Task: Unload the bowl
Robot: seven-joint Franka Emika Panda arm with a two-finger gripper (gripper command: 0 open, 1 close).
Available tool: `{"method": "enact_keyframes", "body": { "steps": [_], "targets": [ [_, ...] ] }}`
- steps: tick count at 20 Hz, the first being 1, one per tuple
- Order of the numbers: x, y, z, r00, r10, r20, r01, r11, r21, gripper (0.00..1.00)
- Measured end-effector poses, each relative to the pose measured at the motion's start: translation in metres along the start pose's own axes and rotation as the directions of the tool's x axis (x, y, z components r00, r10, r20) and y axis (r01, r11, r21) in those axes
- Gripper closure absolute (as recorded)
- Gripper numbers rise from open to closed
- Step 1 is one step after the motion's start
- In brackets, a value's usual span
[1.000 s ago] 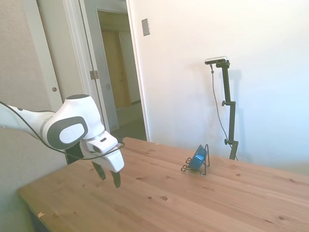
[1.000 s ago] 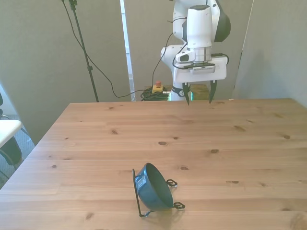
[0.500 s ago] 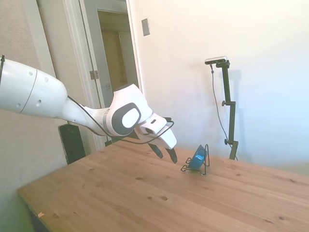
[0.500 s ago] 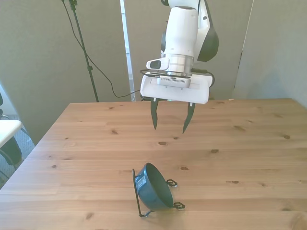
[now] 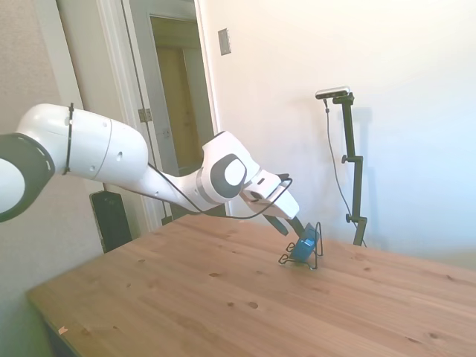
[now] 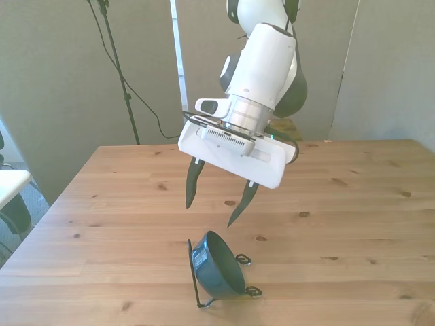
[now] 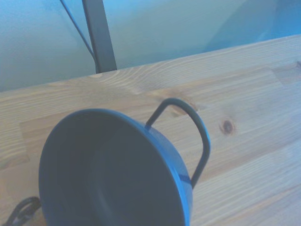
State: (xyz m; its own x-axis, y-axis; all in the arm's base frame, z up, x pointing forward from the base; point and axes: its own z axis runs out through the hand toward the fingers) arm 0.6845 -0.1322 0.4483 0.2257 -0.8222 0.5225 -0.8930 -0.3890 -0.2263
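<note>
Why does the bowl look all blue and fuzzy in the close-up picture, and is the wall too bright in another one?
In the wrist view, the bowl is close and soft-edged, and the picture has a bluish tint. In the side view, the wall is washed out by bright light. In the front view, the bowl and hand look sharp.

wire rack: upright on table | table: wooden

Home room (interior door, hallway)
</note>
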Motion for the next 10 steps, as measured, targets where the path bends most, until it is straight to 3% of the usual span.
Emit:
{"method": "enact_keyframes", "body": {
  "steps": [10],
  "targets": [
    [-0.005, -0.024, 0.040, 0.996, 0.041, -0.083, -0.046, 0.997, -0.064, 0.00]
  ]
}}
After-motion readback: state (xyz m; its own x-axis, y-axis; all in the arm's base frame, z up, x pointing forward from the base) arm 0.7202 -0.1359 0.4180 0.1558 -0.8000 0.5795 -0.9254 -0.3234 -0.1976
